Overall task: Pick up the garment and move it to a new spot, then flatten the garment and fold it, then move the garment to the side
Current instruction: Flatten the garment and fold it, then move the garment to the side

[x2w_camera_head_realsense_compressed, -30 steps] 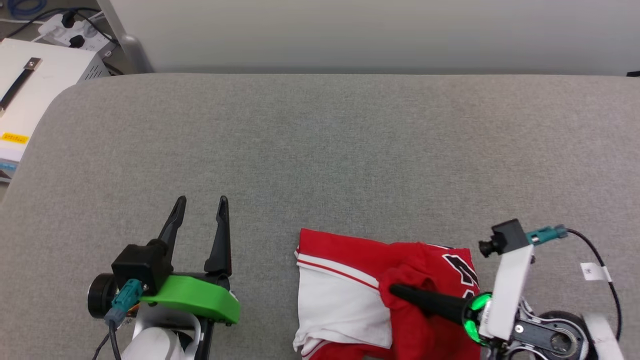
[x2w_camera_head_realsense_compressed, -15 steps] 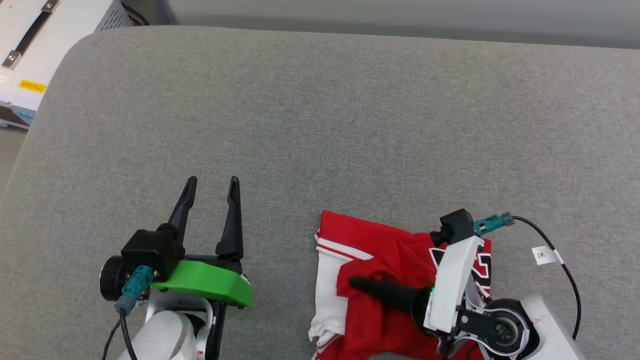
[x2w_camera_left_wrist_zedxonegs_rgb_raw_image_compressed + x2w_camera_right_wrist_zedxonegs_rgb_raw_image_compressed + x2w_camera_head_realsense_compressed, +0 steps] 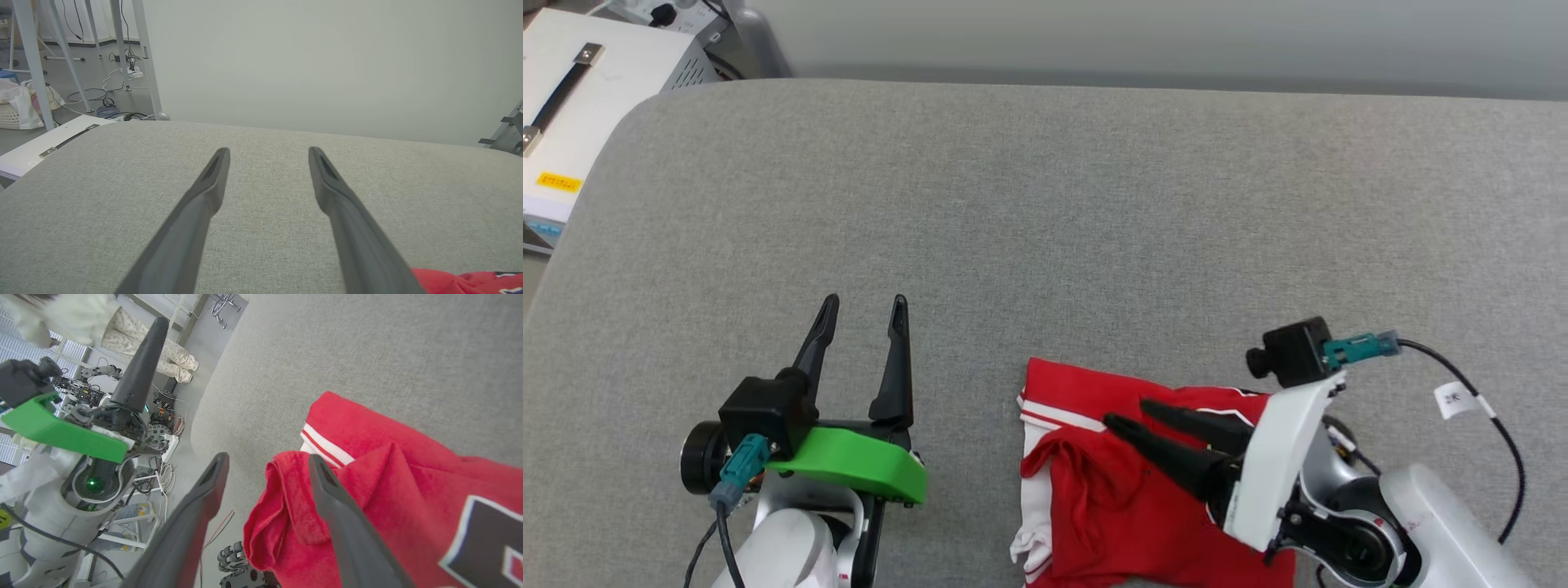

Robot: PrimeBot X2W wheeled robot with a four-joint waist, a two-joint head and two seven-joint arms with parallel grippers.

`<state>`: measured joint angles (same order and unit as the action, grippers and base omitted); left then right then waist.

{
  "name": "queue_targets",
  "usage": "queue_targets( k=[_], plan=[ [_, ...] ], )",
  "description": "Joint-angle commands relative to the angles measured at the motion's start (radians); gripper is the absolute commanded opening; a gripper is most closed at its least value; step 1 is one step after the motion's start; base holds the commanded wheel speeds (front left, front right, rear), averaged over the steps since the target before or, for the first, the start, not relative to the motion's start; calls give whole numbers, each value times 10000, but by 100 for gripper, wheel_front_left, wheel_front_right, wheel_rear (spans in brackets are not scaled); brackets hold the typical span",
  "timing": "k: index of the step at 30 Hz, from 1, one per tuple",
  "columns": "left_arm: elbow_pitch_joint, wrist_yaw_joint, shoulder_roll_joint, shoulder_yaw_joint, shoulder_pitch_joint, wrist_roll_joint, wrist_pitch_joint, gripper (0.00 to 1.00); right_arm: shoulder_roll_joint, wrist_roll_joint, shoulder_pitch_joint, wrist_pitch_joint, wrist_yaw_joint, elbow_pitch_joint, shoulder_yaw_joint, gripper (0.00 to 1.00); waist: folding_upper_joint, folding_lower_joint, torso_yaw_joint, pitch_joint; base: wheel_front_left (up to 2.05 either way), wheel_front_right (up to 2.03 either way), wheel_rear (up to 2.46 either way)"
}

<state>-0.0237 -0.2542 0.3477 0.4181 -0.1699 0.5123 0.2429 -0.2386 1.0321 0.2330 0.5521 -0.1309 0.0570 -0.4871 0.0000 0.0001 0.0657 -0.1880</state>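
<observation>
Right tool (image 3: 1125, 412) spread apart, gripping nothing, poised over the garment (image 3: 1111, 506); left tool (image 3: 865, 300) likewise apart above bare bench (image 3: 1045, 204). Bench grey, cloth-covered. Garment lies crumpled at near edge, right of centre, red folds up, white striped sleeve (image 3: 1037, 498) toward left tool.

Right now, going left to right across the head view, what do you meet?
From the left: white equipment box → left gripper, fingers apart → garment → white cable tag. The right gripper overlaps the garment, so it is left out.
</observation>
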Motion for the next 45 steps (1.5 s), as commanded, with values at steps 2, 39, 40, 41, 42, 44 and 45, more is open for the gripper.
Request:
queue_targets(
  k=[2, 39, 40, 41, 42, 44, 45],
  plan=[
    [20, -24, 100, -29, 32, -10, -75, 100, -435, -817, 61, -878, 2, 190, 154, 100, 0, -1, -238, 248, 0, 0, 0],
    [508, -171, 178, -169, 1326, 107, 118, 100, 875, -7385, -3468, -5318, 2, 1521, 5484, 100, 0, -1, -801, 1683, 0, 0, 0],
    [501, -174, 181, -164, 1324, 108, 117, 100, 870, -7396, -3482, -5228, 2, 1501, 5499, 100, 0, -1, -792, 1682, 0, 0, 0],
    [494, -179, 183, -157, 1319, 109, 114, 100, 887, -7375, -3487, -5136, 2, 1493, 5523, 100, 0, -1, -783, 1676, 0, 0, 0],
    [490, -185, 183, -154, 1313, 111, 109, 100, 882, -7359, -3479, -5100, 2, 1504, 5540, 100, 0, -1, -779, 1666, 0, 0, 0],
    [471, -205, 179, -154, 1282, 113, 105, 100, 848, -7314, -3473, -4932, 2, 1456, 5645, 100, 0, -1, -766, 1609, 0, 0, 0],
    [458, -222, 167, -157, 1251, 109, 105, 100, 824, -7246, -3471, -4788, 2, 1401, 5736, 100, 0, -1, -742, 1563, 0, 0, 0]
  ],
)
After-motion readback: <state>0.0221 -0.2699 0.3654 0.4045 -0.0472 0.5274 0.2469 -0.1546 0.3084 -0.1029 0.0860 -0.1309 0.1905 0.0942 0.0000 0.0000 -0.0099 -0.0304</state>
